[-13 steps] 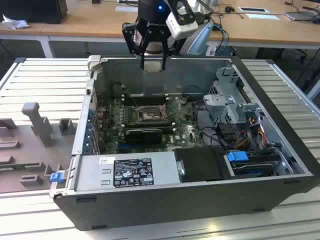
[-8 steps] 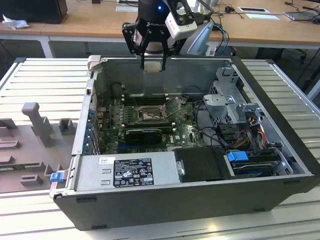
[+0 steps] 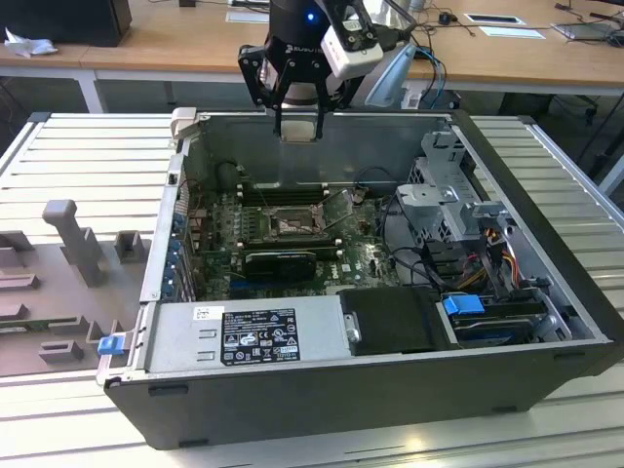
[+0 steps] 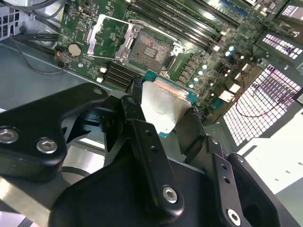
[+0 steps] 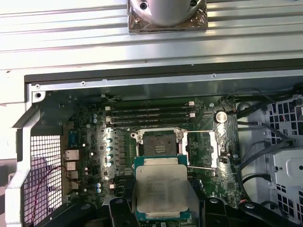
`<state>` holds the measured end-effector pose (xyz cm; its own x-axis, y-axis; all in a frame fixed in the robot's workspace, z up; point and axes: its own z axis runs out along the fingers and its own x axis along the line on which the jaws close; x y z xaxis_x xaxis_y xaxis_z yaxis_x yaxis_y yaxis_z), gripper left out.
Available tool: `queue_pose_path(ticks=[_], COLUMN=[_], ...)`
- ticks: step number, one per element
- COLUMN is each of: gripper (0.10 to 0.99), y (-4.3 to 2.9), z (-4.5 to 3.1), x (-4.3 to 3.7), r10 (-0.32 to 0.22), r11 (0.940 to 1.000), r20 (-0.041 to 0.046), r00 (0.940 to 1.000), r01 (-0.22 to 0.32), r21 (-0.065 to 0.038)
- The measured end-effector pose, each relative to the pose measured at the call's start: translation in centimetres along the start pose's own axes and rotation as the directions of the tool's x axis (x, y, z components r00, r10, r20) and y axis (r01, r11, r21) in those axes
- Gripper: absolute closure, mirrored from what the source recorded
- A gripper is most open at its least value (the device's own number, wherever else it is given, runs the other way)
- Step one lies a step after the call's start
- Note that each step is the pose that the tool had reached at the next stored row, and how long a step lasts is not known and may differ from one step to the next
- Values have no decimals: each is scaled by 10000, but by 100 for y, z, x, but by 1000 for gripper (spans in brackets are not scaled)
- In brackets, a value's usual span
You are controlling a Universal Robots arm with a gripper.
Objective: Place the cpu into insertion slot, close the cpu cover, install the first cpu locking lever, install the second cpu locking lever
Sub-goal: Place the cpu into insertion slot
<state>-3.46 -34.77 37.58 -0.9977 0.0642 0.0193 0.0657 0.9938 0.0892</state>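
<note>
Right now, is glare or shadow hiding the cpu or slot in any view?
Second wrist view: glare whitens the cpu top; the slot is evenly lit. First wrist view: cpu reads fine, slot centre dark but its rim shows. Exterior view: slot looks dim inside the case.

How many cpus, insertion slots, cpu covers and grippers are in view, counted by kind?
cpu: 1
insertion slot: 1
cpu cover: 1
gripper: 1
Total: 4

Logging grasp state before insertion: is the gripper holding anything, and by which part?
The gripper holds the cpu, clamped by two opposite side edges.
</note>
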Motion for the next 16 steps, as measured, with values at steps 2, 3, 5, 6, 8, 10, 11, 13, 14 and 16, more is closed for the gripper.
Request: queue_pose_path(ticks=[2, 3, 5, 6, 8, 10, 11, 13, 14, 16], gripper=[557, 557, 557, 557, 557, 557, 557, 557, 557, 557], y=[0, 0, 0, 0, 0, 0, -1, -1, -1, -1], z=[1, 2, 3, 3, 5, 7, 7, 8, 9, 10], x=[0, 0, 0, 0, 0, 0, 0, 0, 0, 0], r10=[11, 46, 111, 154, 282, 434, 486, 642, 694, 795], r11=[10000, 10000, 9999, 9999, 9996, 9991, 9988, 9979, 9976, 9968], r20=[1, 5, 9, 14, 25, 40, 44, 58, 62, 71], r00=[10000, 10000, 9999, 9999, 9996, 9991, 9988, 9979, 9976, 9968], r01=[-11, -46, -111, -154, -282, -434, -486, -642, -694, -795], r21=[0, 0, -1, -1, -4, -6, -5, -8, -9, -11])
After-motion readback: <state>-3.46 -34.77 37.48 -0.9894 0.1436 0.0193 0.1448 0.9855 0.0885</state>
